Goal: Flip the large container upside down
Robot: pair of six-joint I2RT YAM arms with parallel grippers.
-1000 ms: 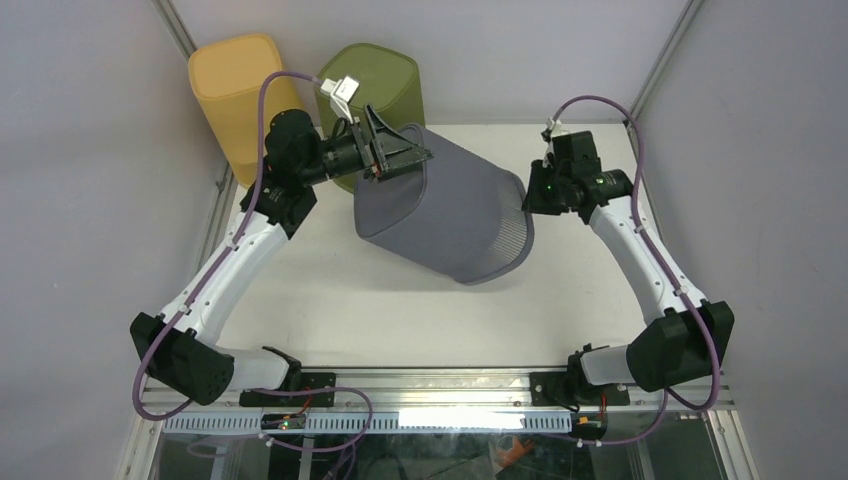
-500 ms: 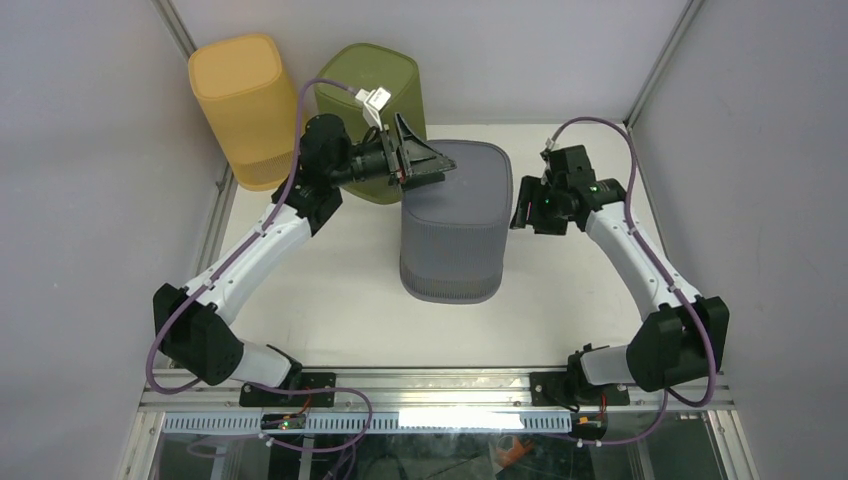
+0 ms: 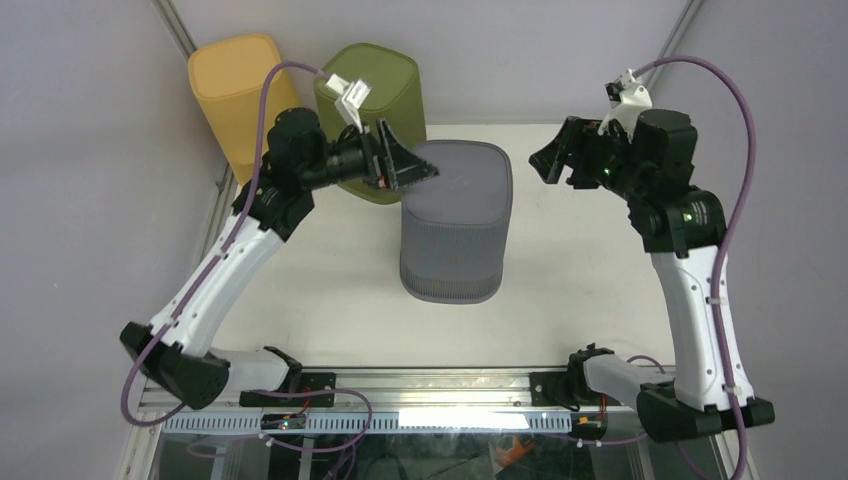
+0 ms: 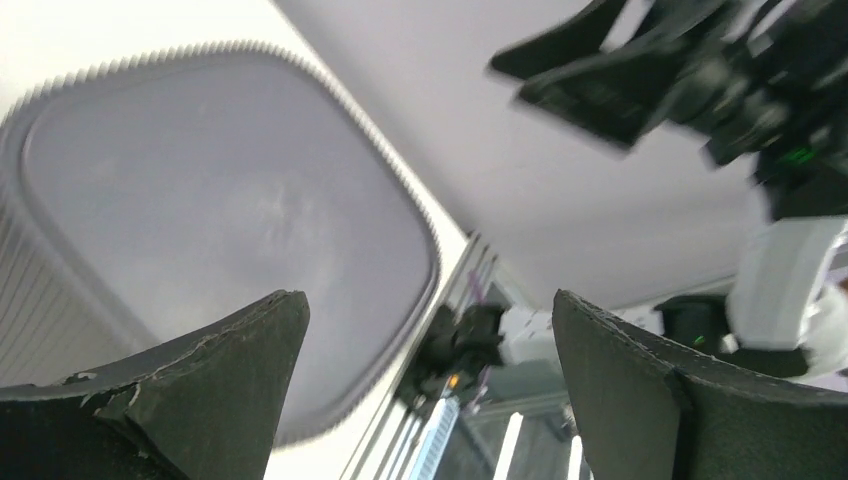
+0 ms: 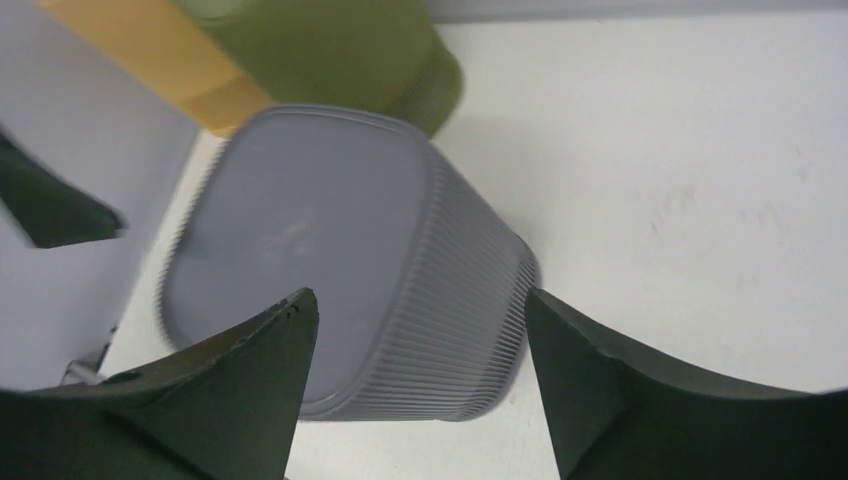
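The large container [image 3: 452,225] is standing rim-down near the middle of the surface [image 3: 570,300], apparently flipped, so the left hand [image 3: 410,162] above its top and the right hand [image 3: 556,158] off to its right are hanging open, empty.

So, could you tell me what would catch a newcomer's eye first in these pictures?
The large grey ribbed plastic container stands mid-table with its closed base up. The left arm holds open jaws over its far-left edge, and the right arm holds open jaws apart to its right. A yellow plastic container and an olive-green plastic container stand in the far-left corner.
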